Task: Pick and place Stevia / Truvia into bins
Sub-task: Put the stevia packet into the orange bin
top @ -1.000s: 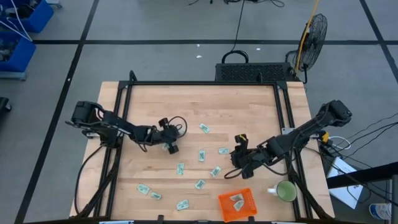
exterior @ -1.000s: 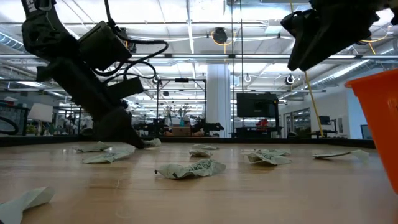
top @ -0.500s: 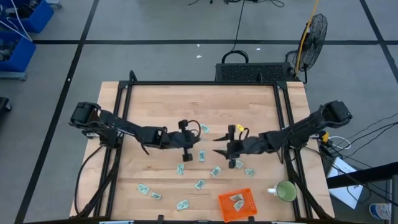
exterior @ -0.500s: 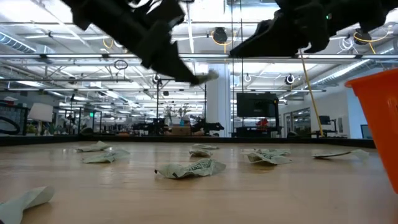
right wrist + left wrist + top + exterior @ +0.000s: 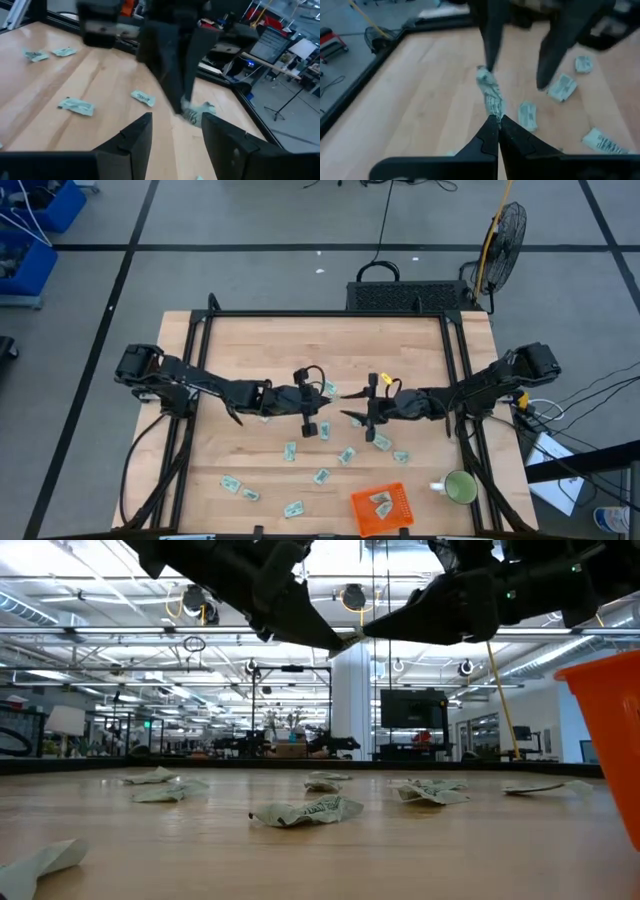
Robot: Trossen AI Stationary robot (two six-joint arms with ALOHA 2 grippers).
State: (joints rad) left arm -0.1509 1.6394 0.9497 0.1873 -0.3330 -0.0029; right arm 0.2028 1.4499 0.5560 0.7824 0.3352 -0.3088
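Observation:
The Stevia / Truvia are small pale green sachets; several lie flat on the wooden table (image 5: 250, 340), one (image 5: 305, 811) nearest in the low view. My left gripper (image 5: 496, 120) is shut on one sachet (image 5: 490, 92), held high over the table's middle (image 5: 347, 639). My right gripper (image 5: 177, 122) stands open and level, facing it, with the sachet's free end (image 5: 196, 111) just past its fingertips. I cannot tell if one right finger (image 5: 489, 47) touches it. The orange basket (image 5: 381, 508) sits at the near edge with sachets inside. My left gripper pinches the sachet by one short end (image 5: 495, 114) between its two fingertips. The fingers slant slightly downward from the table's left and lie along the sachet. It sticks out past them toward my right gripper, lifted clear of the table.
A green mug (image 5: 460, 487) stands right of the basket, near the table's right edge. The black frame rails (image 5: 330, 314) run along the far and side edges. Loose sachets (image 5: 322, 476) are scattered over the near half, and the far half shows bare wood.
My left gripper has risen from the table with the sachet and gone toward the table's middle, tipping closer to level. My right gripper has swung from near the basket toward the table's middle and left, tipped up to level, and now faces the left gripper.

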